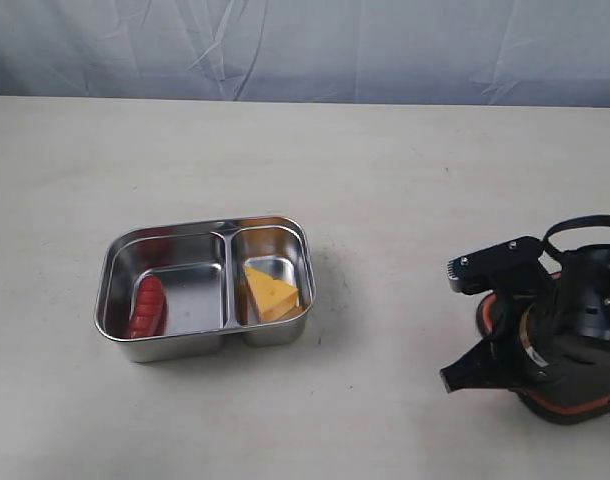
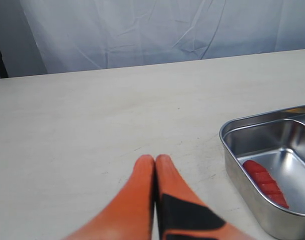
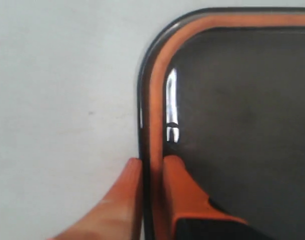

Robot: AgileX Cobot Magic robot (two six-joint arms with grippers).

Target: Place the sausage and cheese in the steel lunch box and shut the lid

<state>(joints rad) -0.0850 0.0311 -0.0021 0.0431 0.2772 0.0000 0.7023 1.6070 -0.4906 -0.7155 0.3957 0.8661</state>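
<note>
The sausage (image 1: 147,305) is lying in the left compartment of the steel lunch box (image 1: 200,228) and the cheese (image 1: 270,293) in the right one, so only the closing is left. The right gripper (image 3: 151,167) is pinching the lid (image 3: 232,125) near a rounded corner, with one finger outside the rim, the other on the orange seal, and only the edge between them. That seal is facing up at the wrist camera, so the lid looks to be lying underside up. Here is the relation that matters: in the exterior view the box is sitting well apart to the left of the lid, its long axis running across the table (image 1: 385,180). The lid's own long axis is hidden by the arm. The left gripper (image 2: 155,162) is pressed shut and empty, hovering near the sausage end of the box.
</note>
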